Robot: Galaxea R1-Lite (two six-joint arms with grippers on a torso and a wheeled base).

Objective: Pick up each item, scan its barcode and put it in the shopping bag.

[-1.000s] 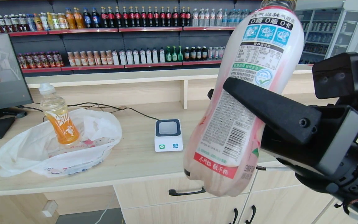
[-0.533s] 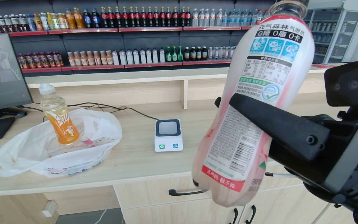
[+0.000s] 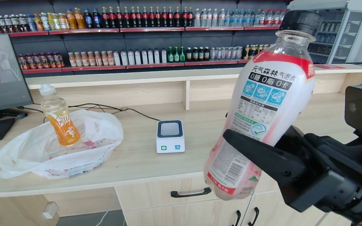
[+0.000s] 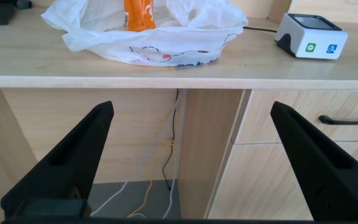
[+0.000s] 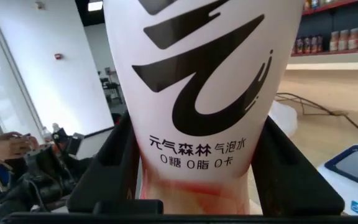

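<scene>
The pink bottle (image 3: pixel 264 103) is held in the right hand (image 3: pixel 231 130), whose fingers are closed on its lower half, one across the front of the label and one behind. It is carried in the air in front of the counter (image 3: pixel 137 157), not resting on anything.

The scanner (image 3: pixel 170 136) is found to the left of this hand, lower down and farther forward, with its window turned upward. The bottle's long axis is kept clearly slanted, with the black cap tipped up and away to the right and the base swung down toward the scanner's side. The barcode (image 3: pixel 231 168) is printed just below the gripping finger, near the base, and is turned toward the robot, not down at the window. A tilt of the bottle is therefore judged necessary before a scan can be read.

The bag (image 3: pixel 27 153) lies beyond the scanner, well to the left, with an orange bottle (image 3: pixel 60 117) standing in it.

The left hand (image 4: pixel 191 112) is held spread wide and empty, below the counter's edge, nearer the bag.
</scene>
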